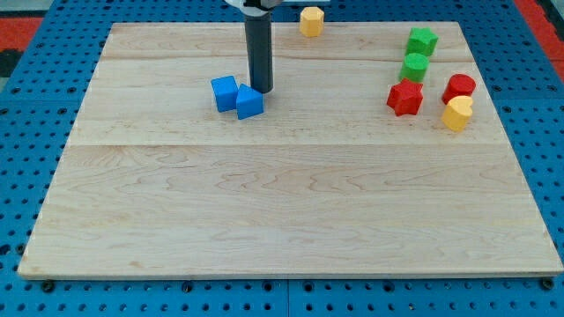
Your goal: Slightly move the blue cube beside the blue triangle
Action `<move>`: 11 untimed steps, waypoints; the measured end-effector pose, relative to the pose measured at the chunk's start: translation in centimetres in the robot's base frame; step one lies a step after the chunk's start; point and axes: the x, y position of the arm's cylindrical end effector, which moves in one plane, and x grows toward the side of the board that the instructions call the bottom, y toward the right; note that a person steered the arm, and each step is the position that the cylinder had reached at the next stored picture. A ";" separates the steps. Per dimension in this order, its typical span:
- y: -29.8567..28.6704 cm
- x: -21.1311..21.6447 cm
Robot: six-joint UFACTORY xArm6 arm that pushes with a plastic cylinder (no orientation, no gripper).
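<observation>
Two blue blocks sit touching at the board's upper left of centre. The left one [225,92] looks like the blue cube. The right one [249,102] looks like the blue triangle, though its shape is hard to make out. My tip [262,91] rests on the board right at the upper right edge of the right blue block, and seems to touch it. The dark rod rises straight up from there to the view's top.
A yellow block [311,20] lies at the board's top edge. At the view's right are a green star [422,40], a green block [415,66], a red star [405,97], a red round block [459,87] and a yellow block [457,114]. The wooden board [282,211] lies on a blue surface.
</observation>
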 end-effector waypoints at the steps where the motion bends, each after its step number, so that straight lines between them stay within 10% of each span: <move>1: -1.1 -2.4; 9: -5.5 0.2; 11: 2.7 0.3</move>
